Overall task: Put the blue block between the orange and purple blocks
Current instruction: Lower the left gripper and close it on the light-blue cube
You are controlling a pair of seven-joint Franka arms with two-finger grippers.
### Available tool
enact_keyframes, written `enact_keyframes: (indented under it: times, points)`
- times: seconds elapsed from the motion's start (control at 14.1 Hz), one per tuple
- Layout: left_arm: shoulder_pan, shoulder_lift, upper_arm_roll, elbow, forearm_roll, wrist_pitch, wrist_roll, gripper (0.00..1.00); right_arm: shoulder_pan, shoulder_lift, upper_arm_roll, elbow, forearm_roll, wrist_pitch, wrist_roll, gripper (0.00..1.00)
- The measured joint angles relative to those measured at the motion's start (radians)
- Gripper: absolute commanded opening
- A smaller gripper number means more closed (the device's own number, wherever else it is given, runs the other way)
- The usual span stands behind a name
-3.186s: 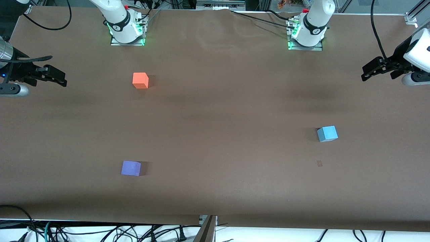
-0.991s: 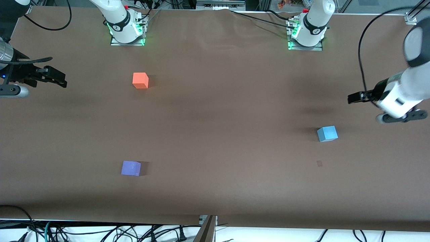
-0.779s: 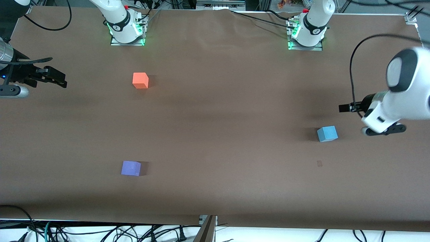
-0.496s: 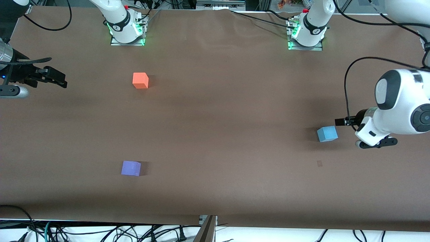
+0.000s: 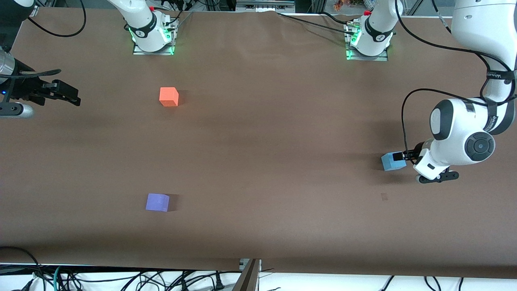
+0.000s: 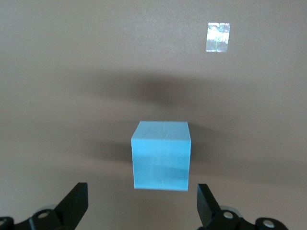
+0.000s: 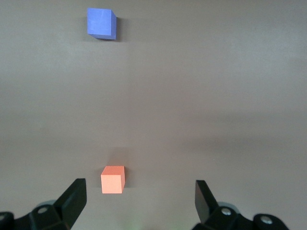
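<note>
Nothing is placed yet: our left gripper (image 6: 141,211), fingers apart, hovers over the blue block (image 5: 392,161), at 3 o'clock from the orange block (image 5: 169,97) and purple block (image 5: 157,202). Our right gripper (image 5: 64,93) waits, also spread.

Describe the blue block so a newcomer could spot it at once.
Start at the brown table and go to the left arm's end, where the left gripper hangs with open jaws. The blue block sits just under it, the only sky-blue cube, far from the orange block and purple block.
</note>
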Motion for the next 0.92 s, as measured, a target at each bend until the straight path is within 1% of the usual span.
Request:
enact_keyframes:
  times: [0.28, 0.78, 0.85, 0.92]
  points:
    - [0.0, 0.054, -0.003, -0.004, 0.0, 0.097, 0.0, 1.0, 0.0, 0.0, 0.0, 0.0, 0.0, 0.0, 0.0, 1.0]
    - [0.0, 0.096, -0.007, -0.012, 0.0, 0.137, 0.004, 1.0, 0.0, 0.0, 0.0, 0.0, 0.0, 0.0, 0.0, 1.0]
    - [0.0, 0.1, -0.008, -0.015, 0.0, 0.14, 0.005, 0.95, 0.0, 0.0, 0.0, 0.0, 0.0, 0.0, 0.0, 1.0]
    - [-0.001, 0.102, -0.009, -0.019, 0.001, 0.141, 0.01, 0.68, 0.0, 0.0, 0.0, 0.0, 0.0, 0.0, 0.0, 1.0]
